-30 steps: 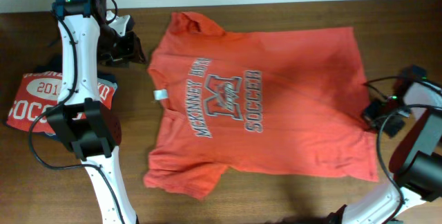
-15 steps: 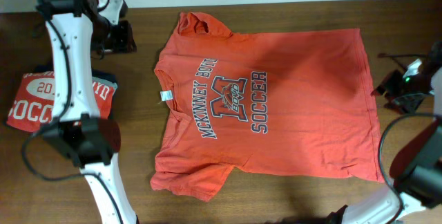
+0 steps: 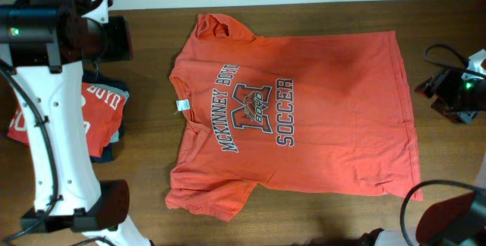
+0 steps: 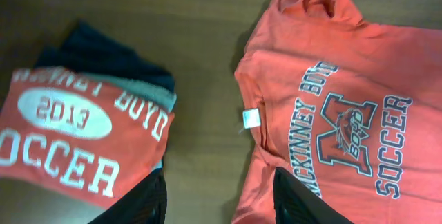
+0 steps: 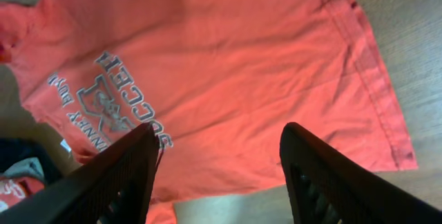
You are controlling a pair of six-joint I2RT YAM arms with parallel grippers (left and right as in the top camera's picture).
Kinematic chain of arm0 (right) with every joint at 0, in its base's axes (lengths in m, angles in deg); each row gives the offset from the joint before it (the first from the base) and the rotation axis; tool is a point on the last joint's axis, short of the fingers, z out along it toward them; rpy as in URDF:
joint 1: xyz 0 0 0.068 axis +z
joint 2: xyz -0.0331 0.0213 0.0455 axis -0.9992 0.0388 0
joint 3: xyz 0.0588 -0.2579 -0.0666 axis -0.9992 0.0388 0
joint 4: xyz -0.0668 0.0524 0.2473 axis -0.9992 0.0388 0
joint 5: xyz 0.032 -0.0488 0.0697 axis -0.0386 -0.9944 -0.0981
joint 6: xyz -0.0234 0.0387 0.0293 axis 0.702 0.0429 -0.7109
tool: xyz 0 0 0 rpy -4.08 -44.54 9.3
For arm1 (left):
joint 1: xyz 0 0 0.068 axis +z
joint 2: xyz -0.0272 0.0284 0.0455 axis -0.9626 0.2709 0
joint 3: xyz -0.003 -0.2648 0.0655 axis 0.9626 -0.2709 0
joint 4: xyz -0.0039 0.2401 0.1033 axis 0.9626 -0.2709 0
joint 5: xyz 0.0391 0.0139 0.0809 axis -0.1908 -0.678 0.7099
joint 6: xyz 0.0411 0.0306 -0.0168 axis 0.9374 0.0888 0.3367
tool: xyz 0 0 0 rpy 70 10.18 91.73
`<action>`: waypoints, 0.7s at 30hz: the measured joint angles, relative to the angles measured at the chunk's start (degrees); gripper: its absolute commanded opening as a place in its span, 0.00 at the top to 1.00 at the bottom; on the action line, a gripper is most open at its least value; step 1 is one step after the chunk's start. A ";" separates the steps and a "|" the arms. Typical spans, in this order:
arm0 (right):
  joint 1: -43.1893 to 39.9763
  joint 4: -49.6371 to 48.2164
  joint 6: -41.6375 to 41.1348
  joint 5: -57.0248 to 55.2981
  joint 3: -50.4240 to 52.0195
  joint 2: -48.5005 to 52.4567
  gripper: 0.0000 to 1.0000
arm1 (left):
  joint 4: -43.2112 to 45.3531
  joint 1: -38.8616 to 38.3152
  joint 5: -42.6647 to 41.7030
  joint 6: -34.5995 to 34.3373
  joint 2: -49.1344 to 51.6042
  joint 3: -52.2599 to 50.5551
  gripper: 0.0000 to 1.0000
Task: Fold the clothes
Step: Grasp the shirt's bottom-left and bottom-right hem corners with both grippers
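The orange-red T-shirt (image 3: 319,117) lies spread flat, print up, across the middle of the wooden table (image 3: 304,219), with its collar to the left and its hem to the right. The white left arm (image 3: 45,147) stands tall at the left. The left gripper (image 4: 221,189) hangs high over bare wood between the collar and a folded red shirt (image 4: 76,141), jaws apart and empty. The right arm (image 3: 459,94) sits just right of the hem, and the right gripper (image 5: 219,141) is also parted, clear of the cloth.

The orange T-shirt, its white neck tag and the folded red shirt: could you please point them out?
Orange T-shirt (image 3: 334,102), overhead view, plain belly fabric.
White neck tag (image 4: 251,117), left wrist view, tag's middle.
Folded red shirt (image 4: 69,117), left wrist view, white oval print.
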 measured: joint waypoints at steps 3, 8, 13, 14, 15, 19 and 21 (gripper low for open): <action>0.00 0.85 0.07 0.22 0.00 -0.92 0.41 | -0.02 0.00 0.61 -0.85 -1.99 -4.11 0.48; 0.00 2.01 0.07 0.42 0.00 -1.14 0.41 | 0.11 0.00 3.93 -1.86 -10.91 -18.45 0.42; 0.00 3.50 0.02 0.24 0.00 -1.14 0.34 | 3.13 0.04 3.85 -3.32 -22.62 -38.18 0.41; 0.00 3.52 0.15 0.07 0.00 -1.14 0.32 | 4.22 0.04 3.45 -3.37 -23.58 -40.89 0.41; 0.00 3.58 0.02 -0.46 0.02 -1.14 0.29 | 6.40 0.04 2.45 -3.34 -24.59 -44.94 0.41; 0.00 1.36 -0.59 -4.74 3.26 -1.36 0.22 | 14.60 -0.04 -2.51 -3.26 -24.22 -59.76 0.41; -0.02 -1.22 -1.16 -7.61 7.61 -1.40 0.22 | 18.56 -0.33 -4.87 -3.13 -23.52 -67.69 0.41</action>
